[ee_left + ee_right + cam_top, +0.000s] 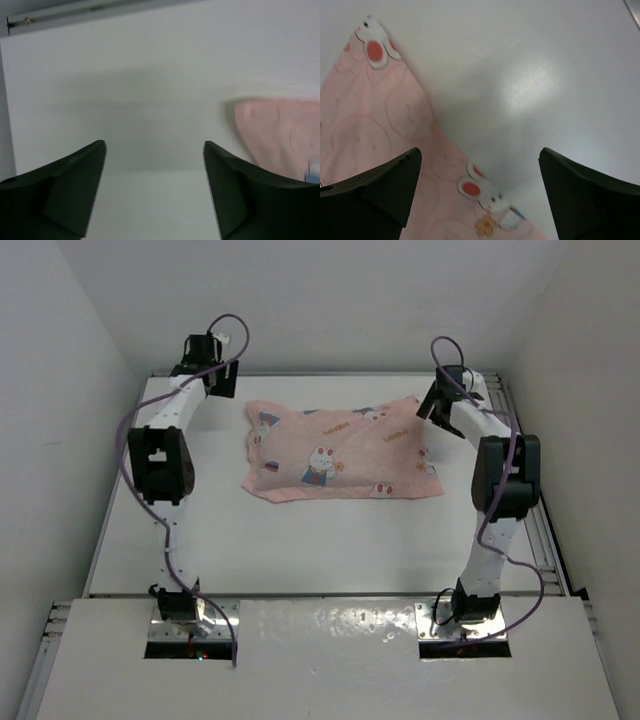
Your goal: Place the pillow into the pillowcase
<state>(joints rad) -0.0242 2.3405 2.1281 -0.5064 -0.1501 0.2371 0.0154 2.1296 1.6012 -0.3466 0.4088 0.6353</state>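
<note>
Left gripper (224, 380) is seen off the far-left corner of the pillowcase (340, 450), clear of the cloth. In the left wrist view its fingers (75, 170) are spread apart with nothing but bare table (150, 75) between them. Only a pink edge of the pillowcase (280, 135) shows at the right of that view.

Moving across to the middle, the pillowcase is laid flat on the table (300, 550), bunny print upward. No olive-brown dotted fabric is seen beside it or poking out of it. From the overhead view it cannot be told for sure whether the pillow is inside, with the open end fully drawn over it.

On to the right, the right gripper (437, 405) is held off the far-right corner of the pillowcase, apart from it as well. In the right wrist view its fingers (385, 185) are wide apart and nothing is gripped, with a pointed corner of the pillowcase (380, 125) lying below and to the left of them.

Whether the task is done therefore cannot be told for sure. It depends on whether the pillow is fully inside.
</note>
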